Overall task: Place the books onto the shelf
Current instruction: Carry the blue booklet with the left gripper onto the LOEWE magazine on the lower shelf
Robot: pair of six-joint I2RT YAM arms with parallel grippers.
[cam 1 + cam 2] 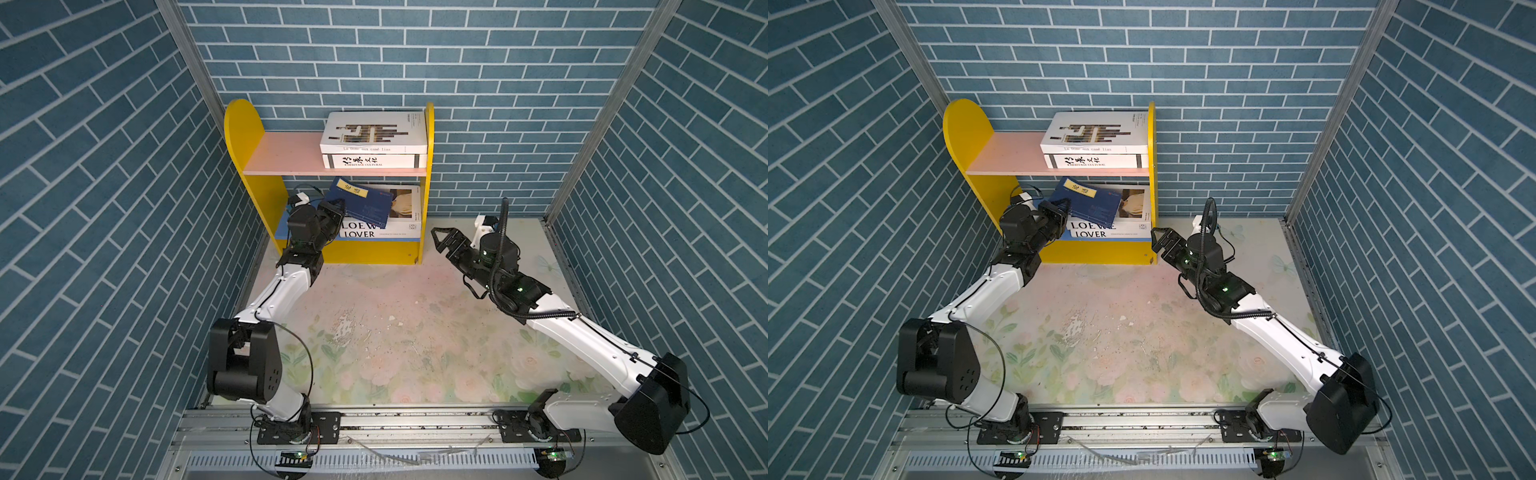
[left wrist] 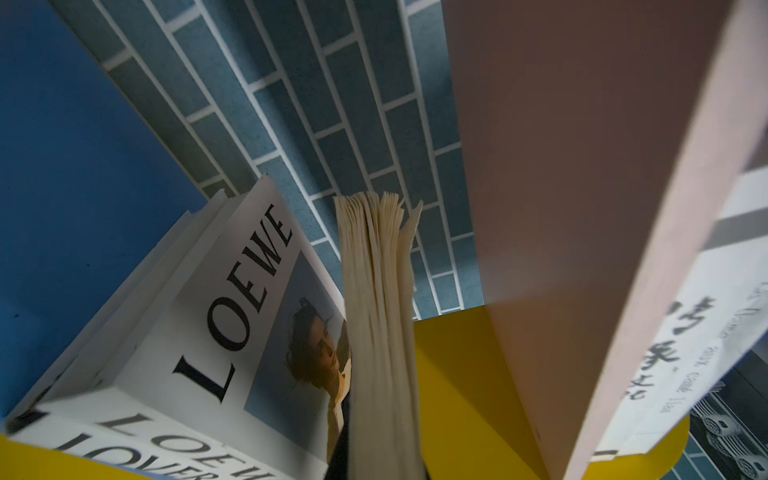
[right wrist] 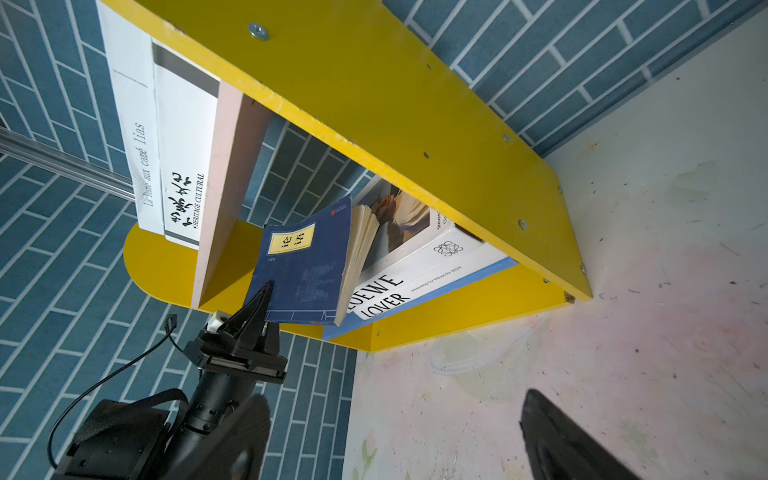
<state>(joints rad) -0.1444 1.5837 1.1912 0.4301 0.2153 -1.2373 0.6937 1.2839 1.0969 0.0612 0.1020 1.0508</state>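
1. Navy book point(image 1: 362, 206) — tilted, not lying flat, inside lower tier of shelf point(image 1: 243, 133), under pink board point(image 1: 286, 154) and over LOEWE book point(image 1: 405, 204). Yellow label facing up in both top views. Pages point(image 3: 362, 245) fanned loose in right wrist view.
2. Left gripper point(image 1: 338, 206): clamped on navy book's near left corner, by front edge of blue board point(image 2: 75, 187). One black finger point(image 3: 262, 297) pressed flat on cover in right wrist view.
3. Contact between navy book's loose pages and LOEWE book: cannot tell.
4. LOEWE book: flat on LOVER book point(image 1: 376, 235), both at right edge of blue board, spines toward front edge.
5. Bar-pattern book point(image 1: 374, 129): flat on Heritage book point(image 1: 374, 161), both at right edge of pink board, just beside shelf's right side panel, spines toward front edge.
6. Right gripper point(image 1: 435, 240): jaws spread wide, nothing between them — above table point(image 1: 395, 316), just beside shelf's front right corner, tips turned toward shelf, well apart from navy book.
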